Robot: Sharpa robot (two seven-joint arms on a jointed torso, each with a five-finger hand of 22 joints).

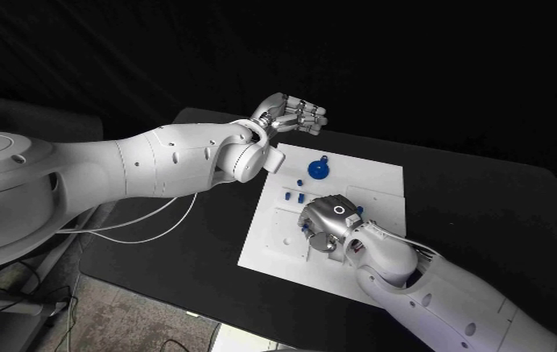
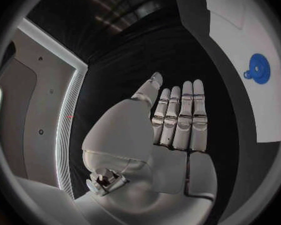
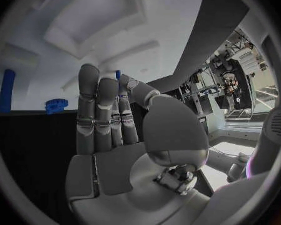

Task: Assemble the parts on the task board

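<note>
The white task board [image 1: 276, 243] lies mid-table. On its far end sits a round blue part [image 1: 317, 169], with small blue parts [image 1: 286, 197] nearby. My right hand [image 1: 331, 225] hovers over the board's middle. In the right wrist view, the thumb and a finger of my right hand [image 3: 115, 120] pinch a small blue part [image 3: 120, 80] close over the board [image 3: 115, 25]. Beyond it stand a blue cylinder [image 3: 8, 90] and a blue gear [image 3: 56, 105]. My left hand [image 1: 290, 116] is raised beyond the board's far-left corner, fingers straight and holding nothing. The left wrist view shows my left hand [image 2: 175, 122] with the round blue part [image 2: 259, 68] beyond it.
The black table [image 1: 476, 199] extends to the right of the board and toward its near-left edge [image 1: 151, 263]. White cables [image 1: 139, 227] hang beside the left arm off the table's left side.
</note>
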